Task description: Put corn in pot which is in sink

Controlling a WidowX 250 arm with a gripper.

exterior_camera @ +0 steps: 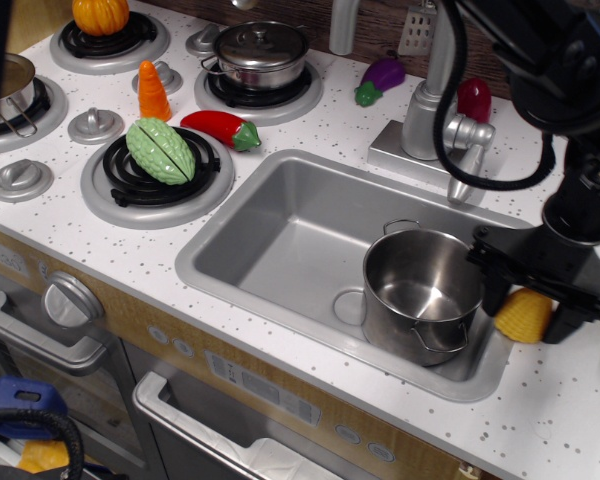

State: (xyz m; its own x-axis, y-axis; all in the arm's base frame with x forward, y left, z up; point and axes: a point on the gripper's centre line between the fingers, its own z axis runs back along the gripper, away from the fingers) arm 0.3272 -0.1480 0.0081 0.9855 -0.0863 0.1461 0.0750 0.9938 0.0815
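Observation:
The corn (520, 315) is a small yellow ribbed dome at the sink's right rim, on the white countertop. My black gripper (525, 312) stands over it from above, one finger on each side, jaws closed against the corn. The shiny steel pot (423, 293) with wire loop handles stands empty in the right end of the grey sink (280, 250), just left of the corn and close to my left finger.
A silver faucet (435, 110) rises behind the sink. A red toy (473, 98) and purple eggplant (380, 78) lie at the back. On the stove to the left are a green gourd (161, 150), red pepper (220, 128), orange carrot cone (153, 90), lidded pot (261, 52) and orange pumpkin (100, 14).

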